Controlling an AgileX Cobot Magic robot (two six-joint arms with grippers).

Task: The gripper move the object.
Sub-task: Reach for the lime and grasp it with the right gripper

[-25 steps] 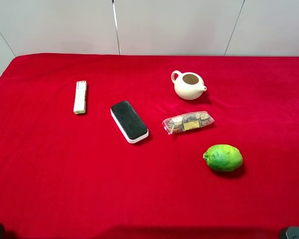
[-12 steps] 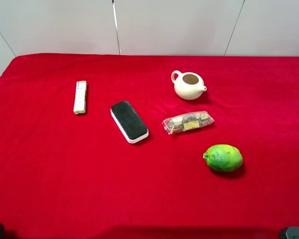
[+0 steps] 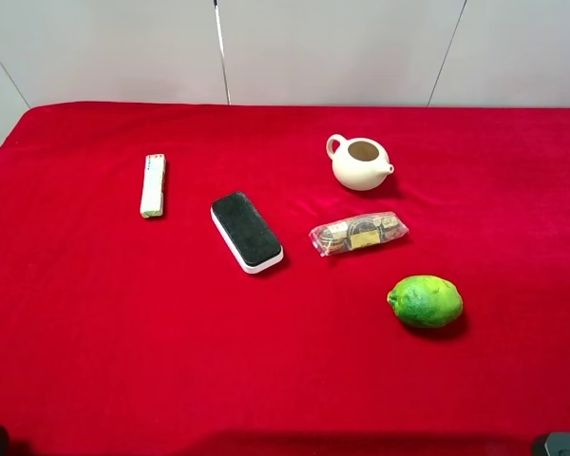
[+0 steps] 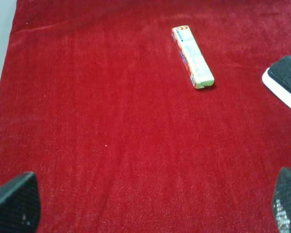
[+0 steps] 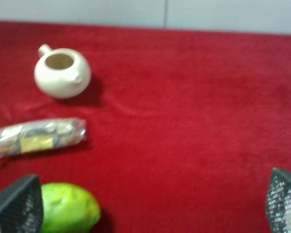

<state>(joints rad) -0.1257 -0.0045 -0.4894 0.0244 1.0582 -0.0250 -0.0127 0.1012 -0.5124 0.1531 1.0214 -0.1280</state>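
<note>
Exterior high view with the two wrist views. Nothing has shifted since the earlier frames: all five items lie where they lay one second ago.

The lime (image 3: pixel 426 301), bumpy and green with its small nub turned left, rests on the red worktop (image 3: pixel 123 332) in the lower right of the frame, and nothing touches it. Above it and slightly left lies a clear-wrapped snack packet (image 3: pixel 358 233), near but apart. Further up stands the cream teapot (image 3: pixel 359 162), lidless, with its handle to the upper left and its spout to the right. At the centre a black-topped eraser (image 3: pixel 247 231) on a white base lies on a diagonal. In the upper left, well apart from it, a slim pack (image 3: pixel 153 185) lies nearly vertical in the frame.

Left wrist view: the left hand (image 4: pixel 150 204) is spread wide, its two dark meshed fingertips at opposite edges of the picture and only bare cloth between them. The slim pack and one corner of the eraser lie ahead of it.

Right wrist view: the right hand (image 5: pixel 150 204) is likewise spread wide and holds nothing. The lime appears just inside one fingertip, which partly covers it in the picture. The packet and the teapot lie beyond.
</note>
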